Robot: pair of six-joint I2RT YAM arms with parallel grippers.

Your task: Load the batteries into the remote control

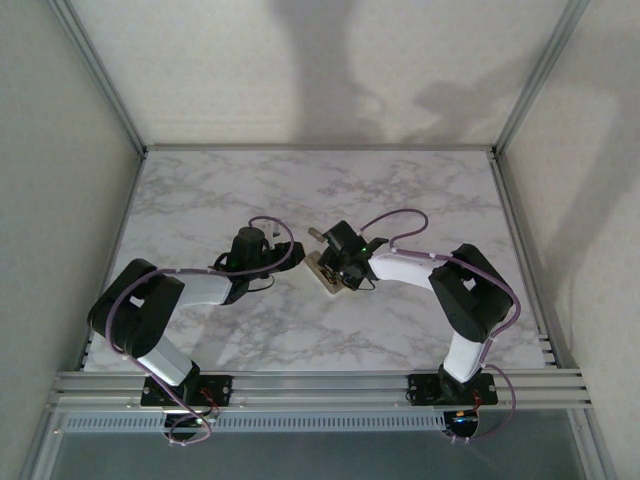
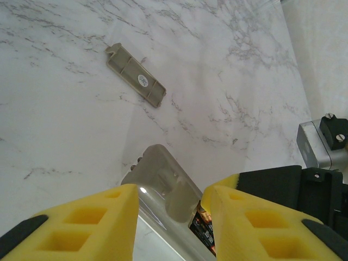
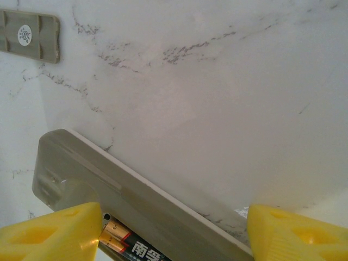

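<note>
Tan-backed, the remote control [image 3: 136, 196] lay mid-bench, back up, a battery [image 3: 130, 243] seated. Both the left gripper [image 2: 168, 217] and right gripper [image 3: 174, 228], jaws spread, flanked it; its cover [image 2: 136, 74] lay apart.

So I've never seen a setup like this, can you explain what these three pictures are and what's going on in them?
Two white robot arms are bolted to the near edge of a white marble-patterned table. One picture looks down from above; the other two come from cameras on each wrist, so the yellow foam blocks are that gripper's own fingers. The left gripper and right gripper stand open either side of the tan rectangular remote control, lying back up with its compartment open. A dark battery with a copper-orange tip sits inside. The tan flat battery cover lies apart on the table.
</note>
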